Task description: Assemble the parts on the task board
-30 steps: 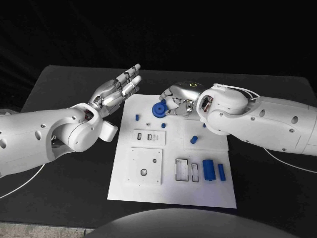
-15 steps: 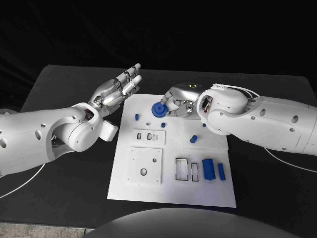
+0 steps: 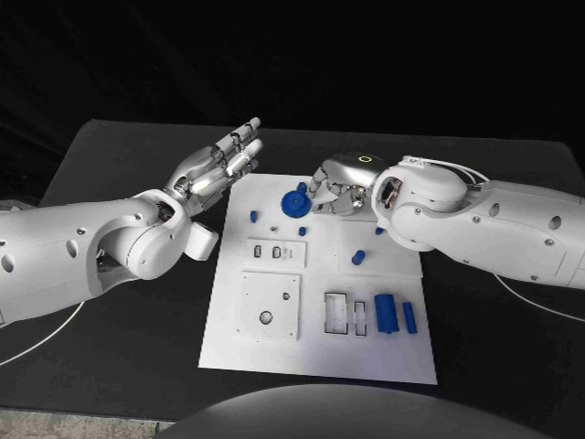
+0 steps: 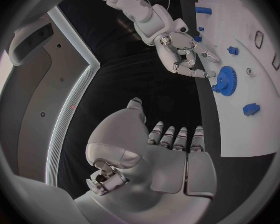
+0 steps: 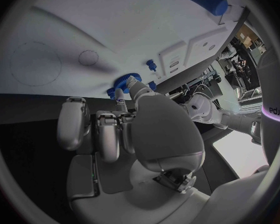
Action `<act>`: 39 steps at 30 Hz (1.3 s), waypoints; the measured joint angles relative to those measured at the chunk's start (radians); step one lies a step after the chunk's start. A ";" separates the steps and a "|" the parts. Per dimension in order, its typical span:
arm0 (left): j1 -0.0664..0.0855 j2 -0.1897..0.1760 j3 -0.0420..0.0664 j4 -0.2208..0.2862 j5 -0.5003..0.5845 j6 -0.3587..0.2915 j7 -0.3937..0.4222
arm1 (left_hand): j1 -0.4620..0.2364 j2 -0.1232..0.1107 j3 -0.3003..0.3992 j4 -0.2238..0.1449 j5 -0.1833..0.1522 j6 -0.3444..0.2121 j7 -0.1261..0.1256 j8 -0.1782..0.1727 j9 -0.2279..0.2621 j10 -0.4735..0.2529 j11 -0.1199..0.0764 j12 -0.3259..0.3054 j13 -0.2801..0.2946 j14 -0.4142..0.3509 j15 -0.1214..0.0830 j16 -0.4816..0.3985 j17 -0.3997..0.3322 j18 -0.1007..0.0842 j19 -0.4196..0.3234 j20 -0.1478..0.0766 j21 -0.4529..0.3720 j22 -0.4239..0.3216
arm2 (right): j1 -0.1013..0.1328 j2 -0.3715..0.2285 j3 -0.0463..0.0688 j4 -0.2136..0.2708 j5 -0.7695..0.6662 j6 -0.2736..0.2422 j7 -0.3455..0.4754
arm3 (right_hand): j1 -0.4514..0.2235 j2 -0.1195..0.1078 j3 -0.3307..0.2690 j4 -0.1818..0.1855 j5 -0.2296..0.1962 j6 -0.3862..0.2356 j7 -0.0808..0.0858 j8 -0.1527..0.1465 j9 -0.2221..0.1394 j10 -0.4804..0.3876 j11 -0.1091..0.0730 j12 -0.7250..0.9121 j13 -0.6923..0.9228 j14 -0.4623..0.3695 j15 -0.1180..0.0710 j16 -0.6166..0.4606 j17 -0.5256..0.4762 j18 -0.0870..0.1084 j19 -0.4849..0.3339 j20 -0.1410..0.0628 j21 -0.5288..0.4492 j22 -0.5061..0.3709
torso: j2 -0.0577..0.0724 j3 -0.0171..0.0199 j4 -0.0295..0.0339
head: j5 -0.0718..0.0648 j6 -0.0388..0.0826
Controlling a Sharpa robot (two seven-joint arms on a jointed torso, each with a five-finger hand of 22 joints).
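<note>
The white task board point(image 3: 319, 352) lies in the middle of the black table. At its far end a blue gear point(image 3: 294, 203) rests low on the board, and my right hand point(image 3: 335, 187) has let go of it, the fingertips just beside its rim. The left wrist view shows that gear point(image 4: 225, 79) under the right hand point(image 4: 187, 59). In the right wrist view the gear point(image 5: 122, 83) sits at the tips of my right hand point(image 5: 134, 134). My left hand point(image 3: 220, 165) hovers open, fingers straight, beside the board's far left corner and touches nothing.
Small blue pegs point(image 3: 253, 217) point(image 3: 303, 230) point(image 3: 357, 258) stand on the board's middle. Two blue blocks point(image 3: 385, 312) point(image 3: 409, 316) lie at its near right, beside empty rectangular recesses point(image 3: 335, 312). A raised plate with a round hole point(image 3: 266, 316) is at the near left.
My right hand and wrist have shifted slightly to the right while the gear stays where it was. The left arm has not moved.
</note>
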 measured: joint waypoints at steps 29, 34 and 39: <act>-0.001 -0.004 0.000 -0.003 0.004 0.000 0.000 | 0.004 0.004 0.003 -0.003 0.006 0.000 0.000 0.000 0.000 0.000 0.000 0.000 0.000 -0.004 0.004 0.000 0.000 0.000 0.000 0.000 0.000 0.000 | 0.102 -0.244 0.001 0.158 -0.001 -0.076 -0.028 | 0.001 -0.001 -0.024 0.018 -0.017 -0.116 -0.020 -0.081 -0.018 -0.004 -0.004 -0.069 0.000 0.002 -0.009 -0.113 0.000 0.000 0.004 -0.004 -0.046 0.001 | -0.009 -0.0039 -0.0031 | -0.005 0.010; -0.002 0.001 0.000 -0.007 0.005 0.000 0.000 | 0.006 0.002 0.003 -0.003 0.010 0.000 0.000 0.000 0.000 0.000 0.000 0.000 0.000 -0.004 0.003 0.000 0.000 0.000 0.000 0.000 0.000 0.000 | 0.113 -0.319 -0.005 0.184 -0.001 -0.056 -0.047 | -0.004 -0.007 -0.030 0.033 -0.027 -0.116 -0.020 -0.087 -0.027 -0.002 -0.009 -0.122 0.001 0.002 -0.009 -0.211 0.000 0.000 0.012 -0.013 -0.046 0.001 | -0.014 -0.0055 -0.0042 | -0.008 0.012; -0.006 0.003 0.000 -0.007 0.005 0.000 0.000 | 0.008 0.000 0.006 -0.006 0.010 0.000 0.000 0.000 0.000 -0.002 0.002 0.000 0.000 -0.004 0.004 0.000 0.000 0.000 0.000 0.000 0.000 0.000 | 0.090 -0.367 -0.011 0.184 -0.002 -0.046 -0.055 | 0.000 -0.011 -0.034 0.043 -0.033 -0.106 -0.019 -0.087 -0.030 -0.002 -0.009 -0.145 0.001 0.002 -0.009 -0.263 0.001 0.000 0.023 -0.012 -0.033 0.000 | -0.017 -0.0049 -0.0044 | -0.009 0.017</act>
